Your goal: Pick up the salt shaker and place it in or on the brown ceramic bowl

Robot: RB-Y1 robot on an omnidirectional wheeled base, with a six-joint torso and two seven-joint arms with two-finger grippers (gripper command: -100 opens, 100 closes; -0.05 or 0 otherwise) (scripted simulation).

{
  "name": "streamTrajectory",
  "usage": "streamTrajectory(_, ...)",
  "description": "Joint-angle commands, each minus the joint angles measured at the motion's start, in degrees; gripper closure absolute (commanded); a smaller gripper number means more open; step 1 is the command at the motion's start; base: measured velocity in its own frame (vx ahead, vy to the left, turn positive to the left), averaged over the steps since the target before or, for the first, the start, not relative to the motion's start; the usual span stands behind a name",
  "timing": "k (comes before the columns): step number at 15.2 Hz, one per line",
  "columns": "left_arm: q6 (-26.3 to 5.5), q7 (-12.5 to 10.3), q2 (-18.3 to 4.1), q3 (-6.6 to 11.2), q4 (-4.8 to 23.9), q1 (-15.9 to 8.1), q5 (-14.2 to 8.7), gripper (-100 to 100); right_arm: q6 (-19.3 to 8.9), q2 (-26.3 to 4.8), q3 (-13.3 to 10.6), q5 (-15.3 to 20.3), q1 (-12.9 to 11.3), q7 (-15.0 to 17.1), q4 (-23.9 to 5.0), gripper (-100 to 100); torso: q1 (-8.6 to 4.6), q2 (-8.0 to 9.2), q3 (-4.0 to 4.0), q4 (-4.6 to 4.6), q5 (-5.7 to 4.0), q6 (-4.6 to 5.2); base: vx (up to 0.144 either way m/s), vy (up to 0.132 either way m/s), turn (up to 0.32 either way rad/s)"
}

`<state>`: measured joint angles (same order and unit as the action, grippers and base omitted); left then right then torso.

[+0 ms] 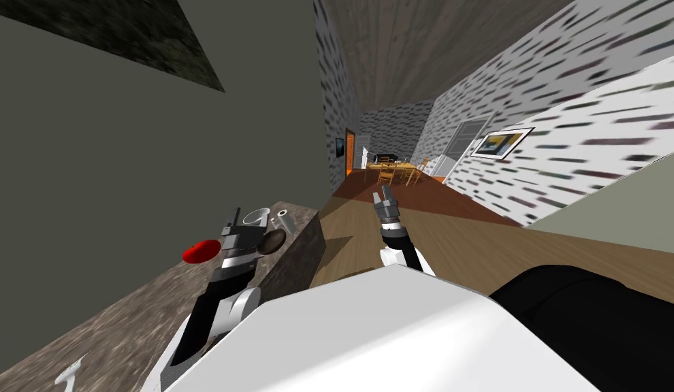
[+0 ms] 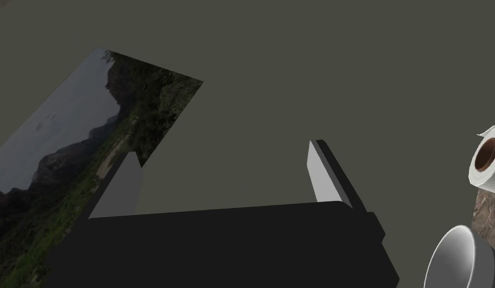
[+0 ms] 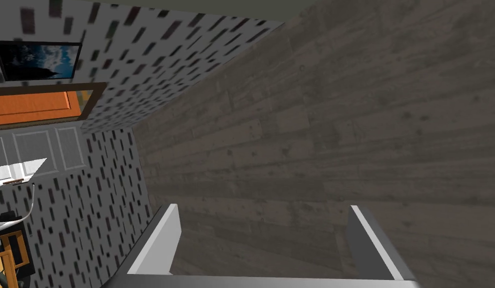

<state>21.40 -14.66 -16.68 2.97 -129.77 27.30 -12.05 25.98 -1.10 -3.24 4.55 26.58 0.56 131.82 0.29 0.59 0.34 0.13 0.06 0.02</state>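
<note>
White cup [image 2: 459, 260], paper roll [image 2: 489, 160] beside left tool [image 2: 221, 150]

red disc [image 1: 199, 251] and paper roll [image 2: 489, 160] on counter [image 1: 104, 309].

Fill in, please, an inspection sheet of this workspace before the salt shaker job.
Surface: brown marbled counter.
Job's things: brown bowl beside the left claw; salt shaker beside the white cup.
Clutter: white cup, paper roll, red round thing.
Grippers: left claw open, empty, facing the wall; right claw open, empty, off the counter.
Cables: nothing seen.
Surroundings: grey-green wall, landscape picture, wooden floor.
</note>
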Motion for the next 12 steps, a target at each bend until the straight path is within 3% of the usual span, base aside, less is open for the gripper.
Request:
streamTrajectory(1,-1.2,-1.6,-1.6,0.37,0.9,-0.6,-1.8,-100,0.0,0.0,0.0,0.0,0.0,0.0,0.0,0,0.00,0.00,0.00,0.00,0.00,0.00,-0.117,0.048,-0.074)
streamTrajectory(4,-4.4,-5.2,-5.2,0.46,3.2,-2.1,-5.8,-100,0.0,0.0,0.0,0.0,0.0,0.0,0.0,0,0.05,-0.05,-0.03,-0.01,0.01,-0.01,-0.127,0.055,-0.096)
streamTrajectory(5,-4.4,-5.2,-5.2,0.46,3.2,-2.1,-6.1,-100,0.0,0.0,0.0,0.0,0.0,0.0,0.0,0,0.06,-0.04,-0.03,-0.01,0.01,0.00,-0.132,0.056,-0.088)
streamTrajectory(6,-6.2,-7.1,-7.1,0.41,4.6,-2.9,-8.1,-100,0.0,0.0,0.0,0.0,0.0,0.0,0.0,0,0.06,-0.04,-0.02,-0.01,0.01,-0.01,-0.134,0.051,-0.090)
streamTrajectory(7,-6.2,-7.1,-7.1,0.41,4.6,-2.9,-8.5,-100,0.0,0.0,0.0,0.0,0.0,0.0,0.0,0,0.05,-0.04,-0.03,-0.01,0.02,0.01,-0.111,0.045,-0.077)
streamTrajectory(8,-8.1,-9.1,-9.1,0.29,6.0,-3.9,-10.2,-100,0.0,0.0,0.0,0.0,0.0,0.0,0.0,0,0.03,-0.09,-0.05,-0.02,0.01,-0.01,-0.112,0.045,-0.113)
streamTrajectory(9,-8.1,-9.1,-9.1,0.29,6.0,-3.9,-10.9,-100,0.0,0.0,0.0,0.0,0.0,0.0,0.0,0,0.03,-0.10,-0.06,-0.02,0.01,0.01,-0.107,0.045,-0.094)
streamTrajectory(10,-10.1,-10.9,-11.0,0.10,7.6,-4.9,-12.5,-100,0.0,0.0,0.0,0.0,0.0,0.0,0.0,0,0.03,-0.13,-0.07,-0.03,0.01,0.00,-0.093,0.047,-0.111)
streamTrajectory(11,-10.1,-11.2,-11.1,0.10,7.6,-4.9,-13.5,-100,0.0,0.0,0.0,0.0,0.0,0.0,0.0,0,0.04,-0.17,-0.10,-0.04,0.01,0.00,-0.078,0.050,-0.085)
streamTrajectory(12,-11.8,-13.1,-13.2,-0.16,9.3,-6.0,-15.0,-100,0.0,0.0,0.0,0.0,0.0,0.0,0.0,0,0.05,-0.22,-0.12,-0.05,0.01,-0.01,-0.086,0.058,-0.096)
